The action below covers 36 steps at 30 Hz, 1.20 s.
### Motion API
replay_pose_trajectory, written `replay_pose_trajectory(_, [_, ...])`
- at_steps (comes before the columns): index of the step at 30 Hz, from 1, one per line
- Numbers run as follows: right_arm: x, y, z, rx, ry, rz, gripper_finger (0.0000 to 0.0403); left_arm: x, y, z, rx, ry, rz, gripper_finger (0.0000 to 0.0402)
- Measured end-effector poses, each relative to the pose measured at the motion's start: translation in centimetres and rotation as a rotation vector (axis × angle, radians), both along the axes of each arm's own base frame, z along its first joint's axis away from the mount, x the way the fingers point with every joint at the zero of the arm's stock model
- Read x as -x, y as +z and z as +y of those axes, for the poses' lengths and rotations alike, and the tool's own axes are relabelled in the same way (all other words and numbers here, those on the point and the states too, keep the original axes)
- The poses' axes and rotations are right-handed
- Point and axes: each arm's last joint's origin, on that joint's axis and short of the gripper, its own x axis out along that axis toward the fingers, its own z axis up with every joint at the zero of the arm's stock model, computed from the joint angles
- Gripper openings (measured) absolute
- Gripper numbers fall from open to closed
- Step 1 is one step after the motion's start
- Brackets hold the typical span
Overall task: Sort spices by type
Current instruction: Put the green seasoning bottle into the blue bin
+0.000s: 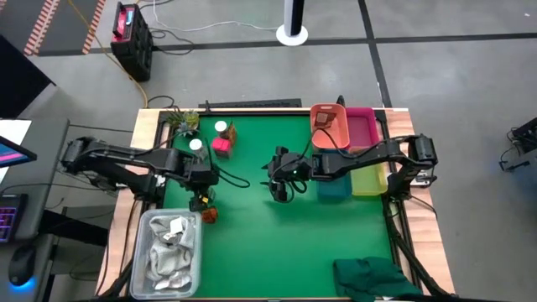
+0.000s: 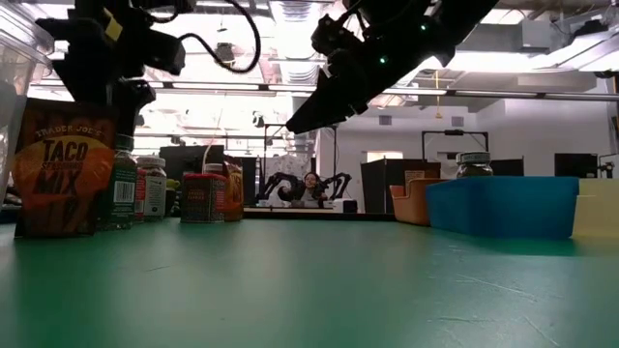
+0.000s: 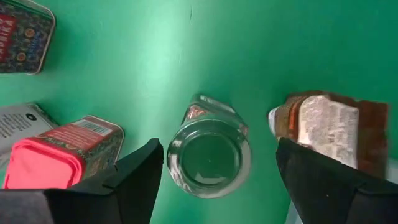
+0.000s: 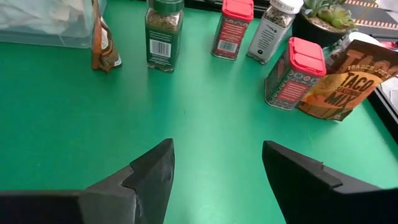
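Note:
My left gripper [image 1: 200,186] [image 3: 214,177] is open and hovers above an upright glass jar [image 3: 209,155] [image 2: 121,184], one finger on each side and neither touching it. Beside the jar stand a brown packet [image 3: 326,127] and a red-capped tin [image 3: 59,158]. My right gripper [image 1: 279,183] [image 4: 214,171] is open over mid-table, above the mat and facing the spice group: a green jar [image 4: 163,34], a red-capped jar [image 4: 233,28], a white-capped jar [image 4: 273,25], a red-lidded tin [image 4: 293,73] and a taco mix packet [image 4: 345,78]. All of them stand on the mat.
Orange [image 1: 329,126], pink [image 1: 362,127], blue [image 1: 334,186] and yellow-green [image 1: 369,180] bins sit at the table's right; a jar [image 2: 474,164] shows over the blue bin's wall. A clear bin of white rags [image 1: 168,252] is near left, a green cloth [image 1: 373,277] near right, and a spiky plant [image 1: 183,120] far left.

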Motion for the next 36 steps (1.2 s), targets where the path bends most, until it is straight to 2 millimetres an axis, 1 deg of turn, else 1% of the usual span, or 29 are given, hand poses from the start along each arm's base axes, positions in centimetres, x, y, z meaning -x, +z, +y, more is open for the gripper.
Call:
replay_pose_trajectory(5, [0.0,0.0,0.0,0.000,-0.001,0.000,0.0272,-0.5,-0.7,0.0,-0.002,-0.015,0.059,0.0300])
replay_pose_trajectory(10, [0.0,0.0,0.0,0.000,0.000,0.003,0.0272,-0.8,-0.9,0.0,-0.006,-0.049,0.053,0.0291])
replay_pose_trajectory(13, [0.1,-0.2,0.0,-0.001,-0.001,0.019,0.0272,-0.9,-0.9,0.0,-0.009,-0.063,0.048,0.0264])
replay_pose_trajectory(18, [0.6,-0.2,0.0,-0.002,-0.002,0.073,0.0272,-0.9,-0.9,0.0,-0.016,-0.068,0.044,0.0195])
replay_pose_trajectory(19, [0.8,-0.2,0.0,-0.002,-0.002,0.088,0.0272,-1.0,-0.9,0.1,-0.019,-0.065,0.041,0.0192])
replay_pose_trajectory(23, [1.7,0.7,-0.1,0.001,-0.014,0.112,0.0272,-1.3,-0.9,0.3,-0.023,-0.067,0.012,0.0192])
replay_pose_trajectory(30, [3.5,3.3,-0.1,-0.011,-0.048,0.100,0.0272,-2.7,-0.6,1.2,-0.060,-0.084,-0.131,0.0192])
replay_pose_trajectory(33, [3.9,3.6,-0.1,-0.017,-0.053,0.113,0.0272,-3.0,-0.5,1.8,-0.083,-0.077,-0.159,0.0195])
replay_pose_trajectory(36, [4.1,3.4,-0.1,-0.032,-0.064,0.139,0.0272,-2.8,-0.6,1.8,-0.089,-0.081,-0.140,0.0199])
